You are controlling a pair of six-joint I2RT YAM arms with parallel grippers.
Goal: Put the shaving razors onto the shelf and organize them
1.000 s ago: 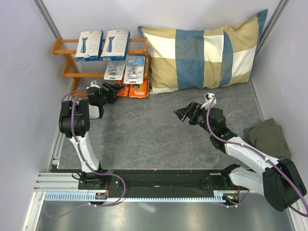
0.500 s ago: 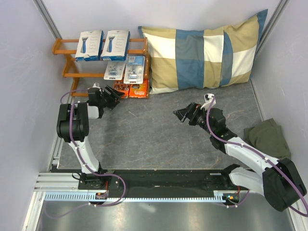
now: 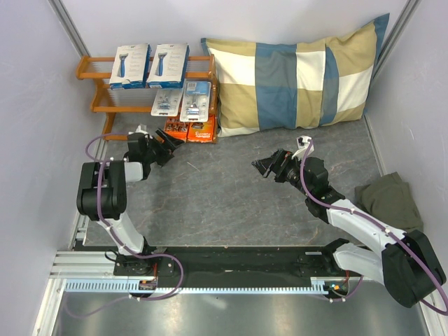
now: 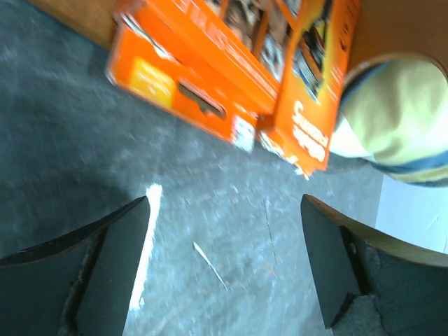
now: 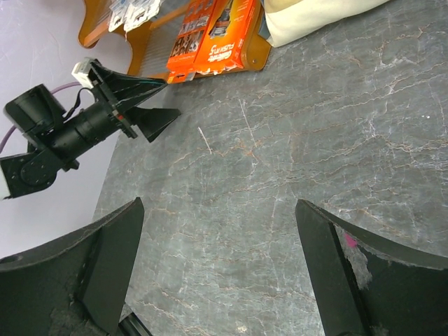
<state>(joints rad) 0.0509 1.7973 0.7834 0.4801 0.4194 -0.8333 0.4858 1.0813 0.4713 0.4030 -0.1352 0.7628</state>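
Note:
The orange-brown shelf (image 3: pixel 93 68) stands at the back left. Two white razor boxes (image 3: pixel 149 66) lie on its top tier, two clear blister packs (image 3: pixel 183 101) on the middle tier, and two orange packs (image 3: pixel 192 130) on the lowest tier. The orange packs fill the top of the left wrist view (image 4: pixel 231 77) and show in the right wrist view (image 5: pixel 213 36). My left gripper (image 3: pixel 171 145) is open and empty, just in front of the orange packs; its midpoint is over bare floor (image 4: pixel 224 262). My right gripper (image 3: pixel 264 168) is open and empty at mid floor (image 5: pixel 220 269).
A blue-and-beige checked pillow (image 3: pixel 297 77) leans against the back wall, right of the shelf. A crumpled olive cloth (image 3: pixel 389 200) lies at the right edge. The floor is grey marbled (image 3: pixel 217 203). The left arm shows in the right wrist view (image 5: pixel 77 133).
My left arm has drawn back toward the near left, its elbow dropping lower, with the gripper staying open near the orange packs. The right arm has not moved.

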